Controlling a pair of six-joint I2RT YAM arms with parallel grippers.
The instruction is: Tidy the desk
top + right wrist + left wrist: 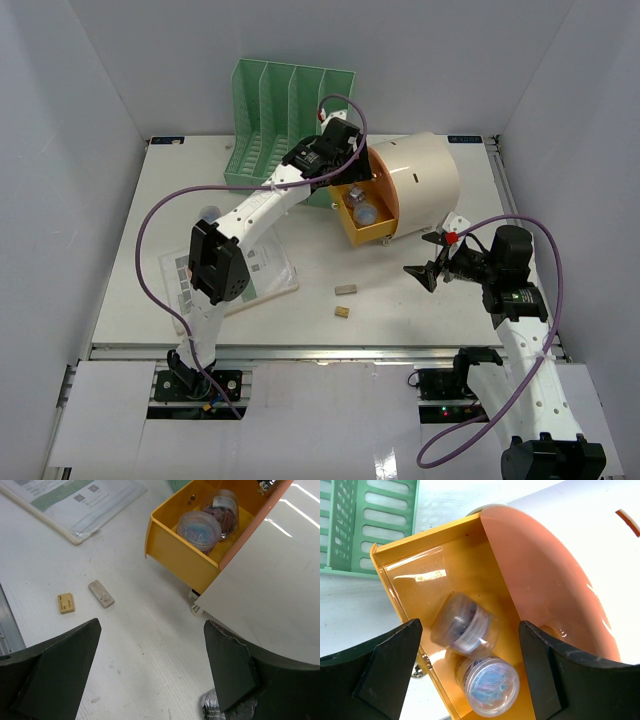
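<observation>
The left hand (470, 645) gapes over the stocked drawer (420, 575); the right hand (152, 645), likewise spread, should stay put while the left goes next to the clear jar left of the drawer

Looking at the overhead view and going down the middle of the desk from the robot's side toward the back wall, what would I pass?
tan eraser → grey eraser → open yellow drawer → green file rack
</observation>
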